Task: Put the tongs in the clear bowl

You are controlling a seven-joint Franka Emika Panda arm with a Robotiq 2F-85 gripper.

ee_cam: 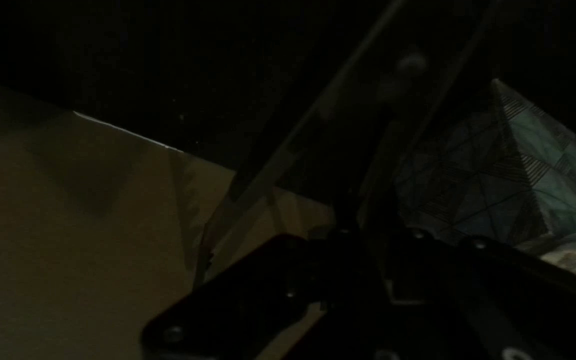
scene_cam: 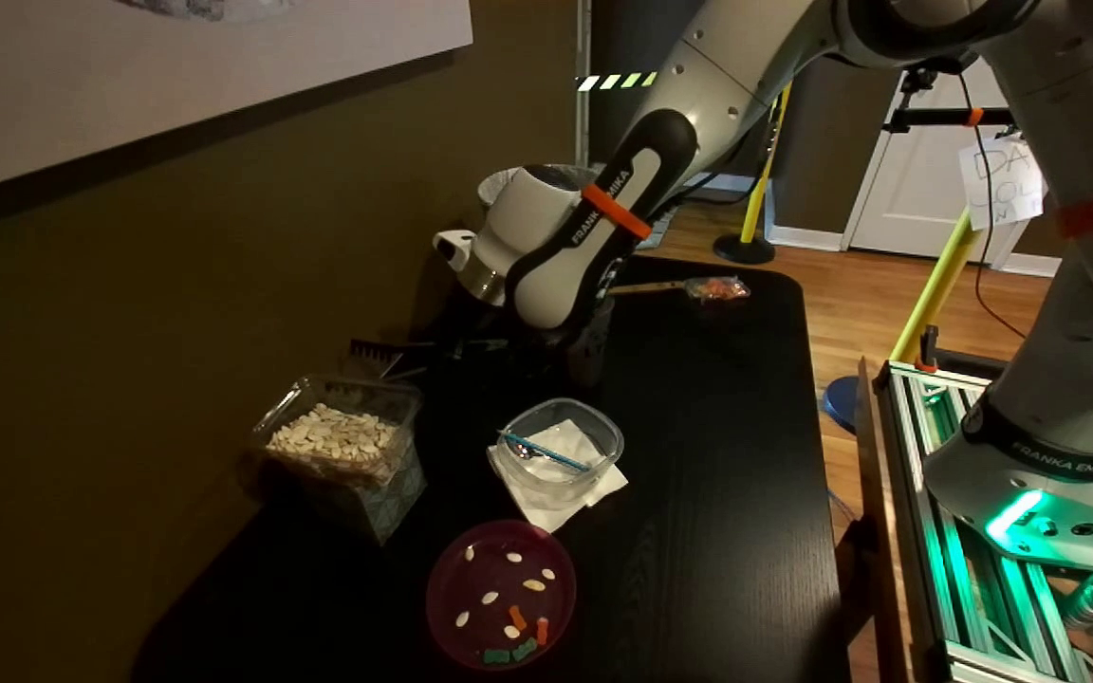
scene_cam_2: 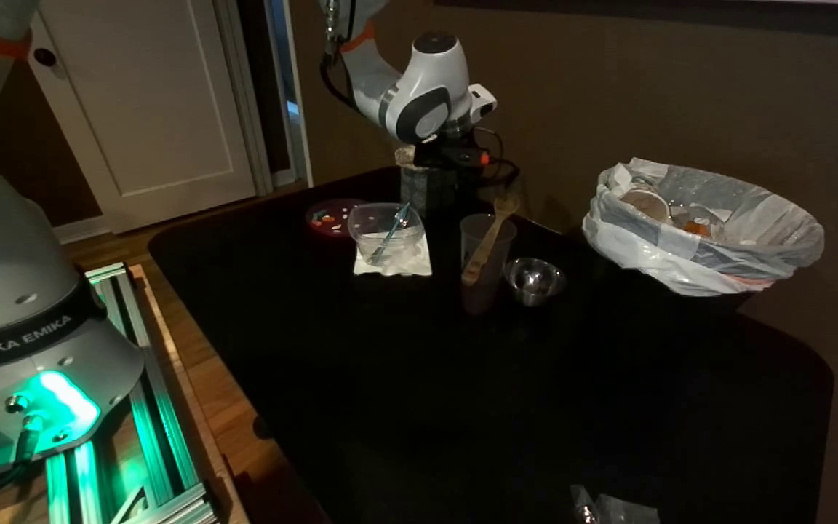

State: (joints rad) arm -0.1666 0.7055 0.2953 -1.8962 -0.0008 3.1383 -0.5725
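The clear bowl point(scene_cam: 556, 490) stands on a white napkin in the middle of the table, with a blue-handled spoon in it. It also shows in an exterior view point(scene_cam_2: 362, 227). The dark tongs point(scene_cam: 378, 353) show beside the wall, with a comb-like end pointing left. In the wrist view the tongs point(ee_cam: 288, 150) run diagonally with two spread arms. My gripper point(ee_cam: 371, 235) is at the wall side, behind the clear bowl. Its fingers look shut on one tongs arm, though the picture is very dark. Whether the tongs touch the table is hidden.
A patterned box point(scene_cam: 390, 498) with a tub of seeds point(scene_cam: 333, 436) stands near the wall. A dark red plate point(scene_cam: 452, 590) holds seeds and candies. A cup point(scene_cam_2: 479, 287) with a wooden fork, a steel bowl point(scene_cam_2: 534, 282) and a lined trash bin point(scene_cam_2: 652, 258) stand nearby.
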